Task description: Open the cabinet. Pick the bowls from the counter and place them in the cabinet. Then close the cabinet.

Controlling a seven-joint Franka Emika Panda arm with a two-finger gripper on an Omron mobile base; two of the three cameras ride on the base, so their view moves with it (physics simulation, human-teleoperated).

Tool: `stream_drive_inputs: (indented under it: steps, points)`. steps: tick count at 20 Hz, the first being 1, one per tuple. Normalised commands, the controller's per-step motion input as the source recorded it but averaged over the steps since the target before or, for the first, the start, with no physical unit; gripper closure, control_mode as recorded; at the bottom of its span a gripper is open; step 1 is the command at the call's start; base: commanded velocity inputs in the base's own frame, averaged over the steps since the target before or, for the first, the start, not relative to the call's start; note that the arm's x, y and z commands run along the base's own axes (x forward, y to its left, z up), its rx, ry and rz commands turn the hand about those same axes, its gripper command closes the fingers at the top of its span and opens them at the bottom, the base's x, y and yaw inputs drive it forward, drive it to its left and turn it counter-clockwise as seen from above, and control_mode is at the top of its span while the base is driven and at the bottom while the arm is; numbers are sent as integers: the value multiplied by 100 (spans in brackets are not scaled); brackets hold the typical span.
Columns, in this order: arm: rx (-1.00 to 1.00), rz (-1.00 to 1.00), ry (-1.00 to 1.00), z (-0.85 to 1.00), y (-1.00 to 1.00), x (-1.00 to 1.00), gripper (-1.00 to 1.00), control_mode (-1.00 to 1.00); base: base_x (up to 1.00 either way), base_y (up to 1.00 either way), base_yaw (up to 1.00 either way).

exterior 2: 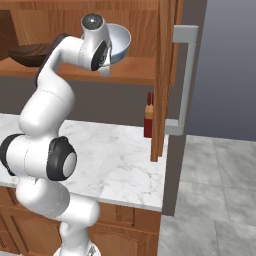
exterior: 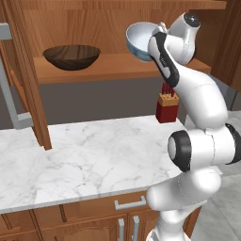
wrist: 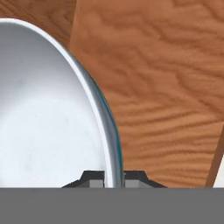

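gripper (wrist: 113,177): clamped on the white bowl's rim, one finger inside the wall, one outside, seen in the hand view
white bowl (exterior: 140,41): held up inside the cabinet, above the shelf's right half, tilted with the opening facing up and toward the camera in the left base view; cannot tell if it touches the shelf
white bowl, right base view (exterior 2: 118,42): pale blue outside, partly hidden behind the wrist, near the right door's inner edge
wooden bowl (exterior: 72,56): upright on the shelf, left half, near its front edge, well apart from the white bowl
cabinet (exterior: 122,66): both doors swung open; left door (exterior: 26,80) edge-on at the counter's left, right door (exterior 2: 164,75) edge-on at the counter's right end
handles: grey bar on the left door (exterior: 12,94), grey bar on the right door (exterior 2: 182,80)
counter (exterior: 84,160): white marble
knife block (exterior: 167,107): red, at the counter's back right corner, under the shelf
drawers (exterior: 127,204): wooden, under the counter's front edge
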Motion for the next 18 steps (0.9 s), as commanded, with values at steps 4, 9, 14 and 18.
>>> stream_drive_inputs:
  steps: [4, 9, 14, 18]
  points:
    - [0, 0, 0, -15, -13, -5, 100, -100, 0, 0, 0]
    - [0, 0, 0, -25, -13, -18, 100, -100, 0, 0, 0]
    - [0, 0, 0, -13, -5, -7, -100, -100, 0, 0, 0]
    - [0, 0, -8, 24, 0, -9, -100, -100, 0, 0, 0]
